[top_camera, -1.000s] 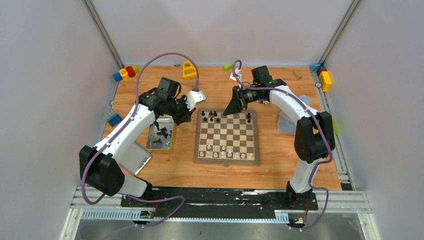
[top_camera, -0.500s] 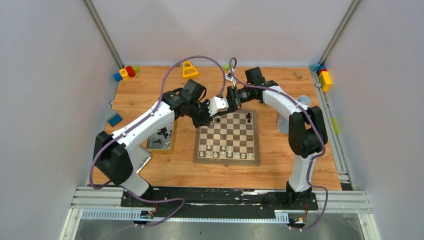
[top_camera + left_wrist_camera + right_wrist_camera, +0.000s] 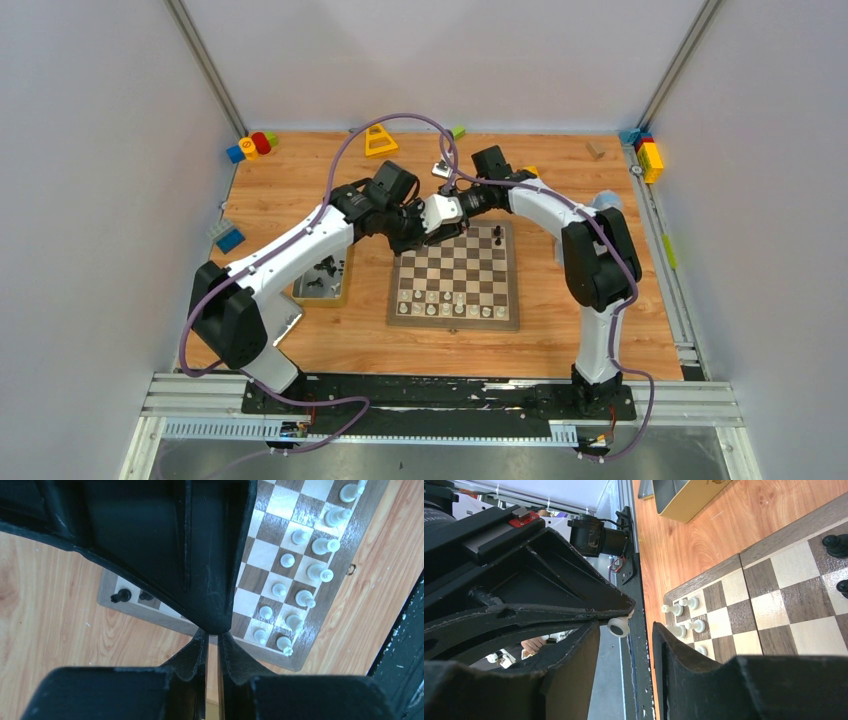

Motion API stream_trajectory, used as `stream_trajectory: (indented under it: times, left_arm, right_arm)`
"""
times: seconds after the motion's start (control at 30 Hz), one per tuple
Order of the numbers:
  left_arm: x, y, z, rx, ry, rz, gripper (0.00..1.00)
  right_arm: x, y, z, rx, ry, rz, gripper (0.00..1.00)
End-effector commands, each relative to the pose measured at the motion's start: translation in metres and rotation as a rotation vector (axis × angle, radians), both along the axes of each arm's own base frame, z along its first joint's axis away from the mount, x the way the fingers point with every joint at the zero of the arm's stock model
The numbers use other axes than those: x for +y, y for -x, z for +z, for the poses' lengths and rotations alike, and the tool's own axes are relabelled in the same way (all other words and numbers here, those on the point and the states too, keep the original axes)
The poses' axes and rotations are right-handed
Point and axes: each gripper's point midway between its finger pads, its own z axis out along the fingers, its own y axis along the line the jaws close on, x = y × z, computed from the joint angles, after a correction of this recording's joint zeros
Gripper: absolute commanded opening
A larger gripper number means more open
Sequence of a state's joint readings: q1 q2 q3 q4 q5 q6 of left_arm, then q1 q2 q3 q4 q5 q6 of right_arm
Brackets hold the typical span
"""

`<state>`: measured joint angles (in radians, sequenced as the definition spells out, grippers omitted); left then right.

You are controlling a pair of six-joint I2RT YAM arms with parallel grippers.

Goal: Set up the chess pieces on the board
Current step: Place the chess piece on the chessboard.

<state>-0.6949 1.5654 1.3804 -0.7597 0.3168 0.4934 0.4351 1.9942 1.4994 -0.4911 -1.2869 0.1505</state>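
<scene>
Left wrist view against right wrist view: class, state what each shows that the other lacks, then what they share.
Only the left wrist view shows the small brass latch on the board's edge. Only the right wrist view shows the shiny metal tin and a small pale round object. Both show the brown-and-cream checked wooden chessboard, pale silvery-white chess pieces, black chess pieces and the wooden table.

The board [image 3: 455, 275] is smooth wood; the pale chess pieces [image 3: 318, 572] look glossy.
</scene>
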Motion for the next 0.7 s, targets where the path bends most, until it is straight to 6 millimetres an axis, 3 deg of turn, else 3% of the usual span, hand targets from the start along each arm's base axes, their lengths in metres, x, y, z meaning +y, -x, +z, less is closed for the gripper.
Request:
stream_trajectory:
  times: [0.0, 0.33, 0.67]
  left_arm:
    - [-0.0101, -0.0094, 0.0157, -0.051, 0.032, 0.017, 0.13]
    - [-0.0095, -0.0148, 0.0108, -0.068, 0.006, 0.037, 0.13]
    - [-0.0144, -0.0124, 0.0106, -0.053, 0.027, 0.037, 0.13]
  right_arm:
    - [0.0062, 0.0015, -0.0002, -0.011, -0.012, 0.015, 0.44]
    - [0.0109, 0.0061, -0.0024, 0.031, -0.023, 0.042, 0.38]
    - [0.0135, 0.0051, -0.0068, 0.053, -0.032, 0.057, 0.24]
